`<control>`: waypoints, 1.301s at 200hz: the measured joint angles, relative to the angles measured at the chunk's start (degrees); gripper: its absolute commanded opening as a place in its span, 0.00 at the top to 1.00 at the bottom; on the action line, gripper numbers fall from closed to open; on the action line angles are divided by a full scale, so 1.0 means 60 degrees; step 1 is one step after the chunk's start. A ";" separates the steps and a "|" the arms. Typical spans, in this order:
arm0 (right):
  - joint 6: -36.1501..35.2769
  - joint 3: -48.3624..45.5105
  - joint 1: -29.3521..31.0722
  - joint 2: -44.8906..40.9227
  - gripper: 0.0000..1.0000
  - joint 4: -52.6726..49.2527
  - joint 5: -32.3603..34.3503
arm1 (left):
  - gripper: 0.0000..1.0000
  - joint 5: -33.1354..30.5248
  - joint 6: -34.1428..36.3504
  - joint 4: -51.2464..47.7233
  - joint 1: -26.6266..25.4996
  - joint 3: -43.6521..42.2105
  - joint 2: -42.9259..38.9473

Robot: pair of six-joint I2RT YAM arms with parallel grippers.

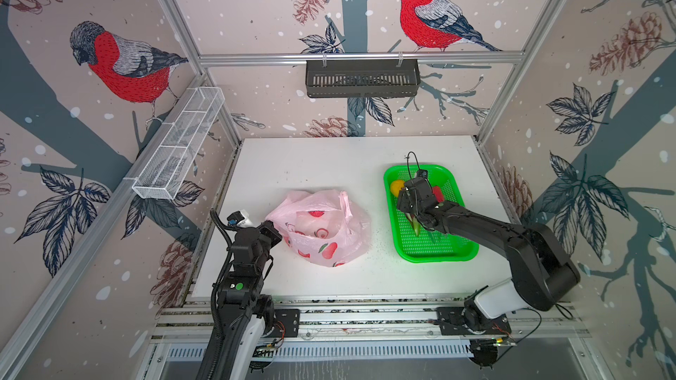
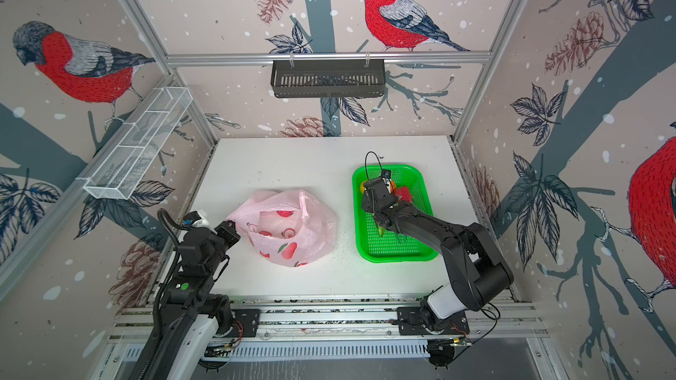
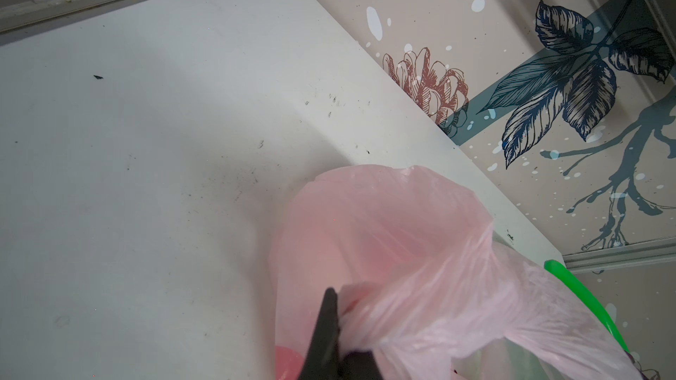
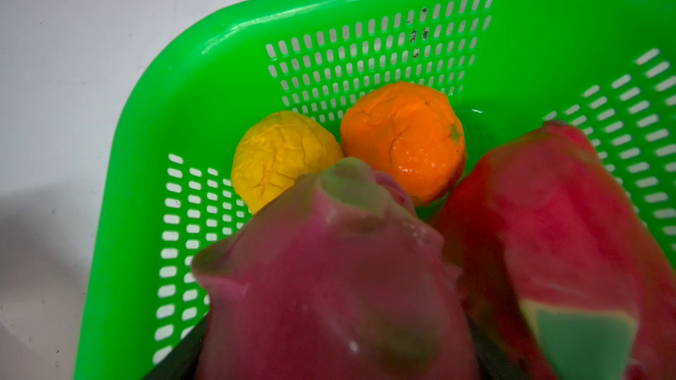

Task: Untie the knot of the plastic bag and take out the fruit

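- Both top views: pink bag (image 1: pixel 322 228) (image 2: pixel 289 228) sits mid-bench (image 1: pixel 311 162) (image 2: pixel 285 162), slightly left of centre, mouth gaping upward, loop handle slack on its right side.
- L hand (image 1: pixel 272 230) (image 2: pixel 229 230) is at the bag's left rim, tips together on a pinch of film.
- Green basket (image 1: pixel 439 255) (image 2: pixel 398 257) stands right of the bag, well apart from it.
- R hand (image 1: pixel 404 191) (image 2: pixel 373 191) hangs over the basket's far-left part. Its tips are hidden by its own body here.
- Yellow fruit (image 1: pixel 396 187) shows just left of the R hand. A bit of the orange (image 2: pixel 392 185) and the red 2nd dragon fruit (image 1: pixel 437 191) (image 2: pixel 404 191) show on its right.
- L wrist: L hand (image 3: pixel 340 323) is clamped on bunched bag (image 3: pixel 402 250) film, one black finger (image 3: pixel 323 334) pressed against it. Bench (image 3: pixel 146 140) is behind, with a strip of basket (image 3: pixel 570 279) rim past the bag. Red patch low on the film: print or fruit, can't tell.
- R wrist: dragon fruit (image 4: pixel 329 279) fills the foreground btwn two dark fingers (image 4: pixel 175 356), which stand wide apart against its sides, gripping it.
- Yellow fruit (image 4: pixel 281 155) and orange (image 4: pixel 402 140) touch each other in the basket (image 4: pixel 146 140) corner.
- 2nd dragon fruit (image 4: pixel 548 213) lies beside the gripped one, its end against the orange. Bench (image 4: pixel 55 67) is outside the rim.
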 measured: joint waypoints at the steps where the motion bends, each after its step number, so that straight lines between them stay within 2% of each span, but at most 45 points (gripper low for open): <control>1: 0.0000 0.0000 0.0000 0.0007 0.35 0.0011 0.0000 | 1.00 0.0000 0.0000 0.0000 0.0000 0.0000 0.0004; 260: 0.0069 -0.0273 -0.0062 0.0739 0.26 0.0393 -0.0280 | 1.00 0.0000 0.0000 -0.0011 0.0000 -0.0036 -0.0084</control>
